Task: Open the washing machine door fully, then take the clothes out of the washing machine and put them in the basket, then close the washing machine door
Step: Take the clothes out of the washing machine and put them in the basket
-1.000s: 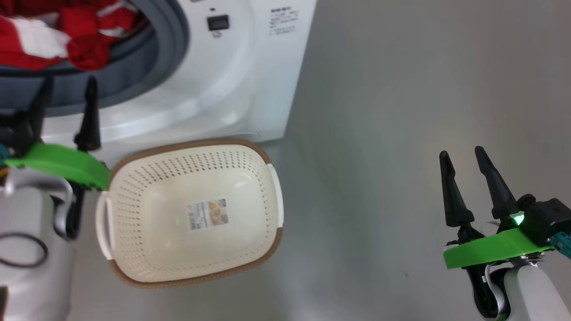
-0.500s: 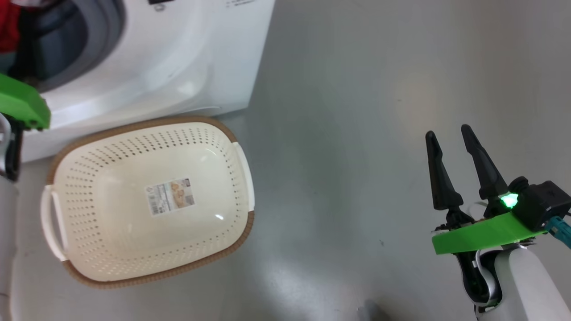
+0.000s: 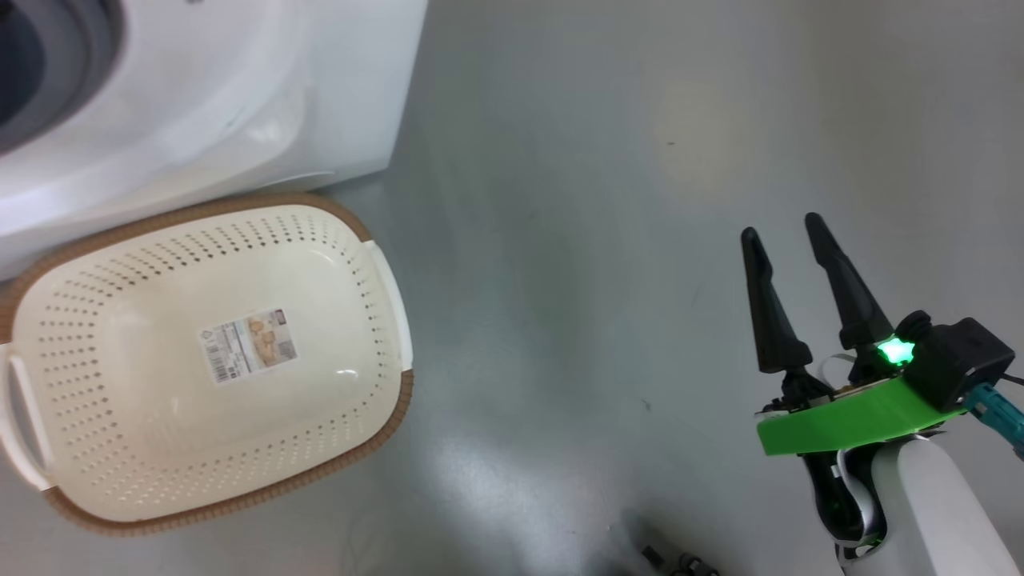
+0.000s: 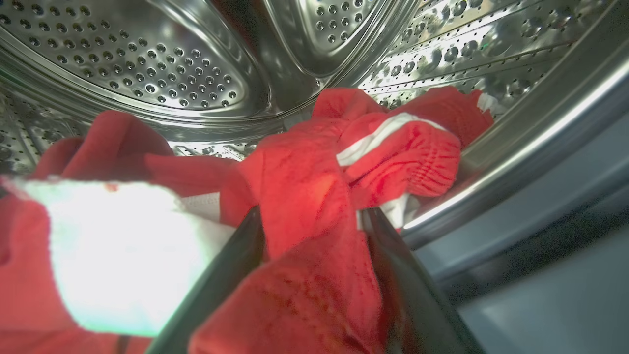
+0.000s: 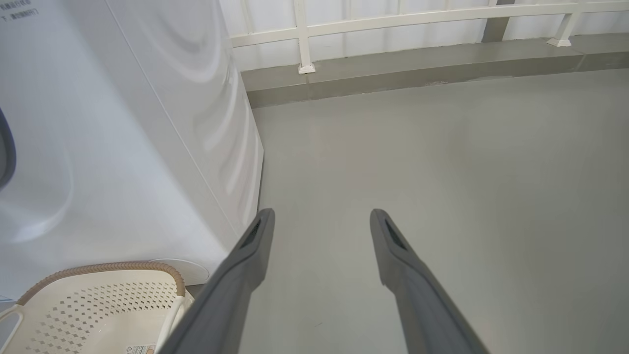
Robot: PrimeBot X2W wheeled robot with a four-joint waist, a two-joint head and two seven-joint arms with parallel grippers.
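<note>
Washer (image 3: 200, 96) and basket (image 3: 352, 320) lie further left in the head view than a second ago, because the camera has turned, not because they moved. The left claw (image 4: 312, 215), then outside the washer's mouth, is now inside its drum (image 4: 147, 64).

The basket stands empty on the floor (image 3: 600, 240) just in front of the washer's lower right corner, label up.

The clothes (image 4: 304, 177) lie heaped in the washer's drum, red with white stripes and a white panel.

The left claw is spread wide, with a fold of red cloth lying between its fingers but not pinched. The right claw (image 3: 781, 226) is spread too, holds nothing, and hangs over bare floor well to the right of the washer.
</note>
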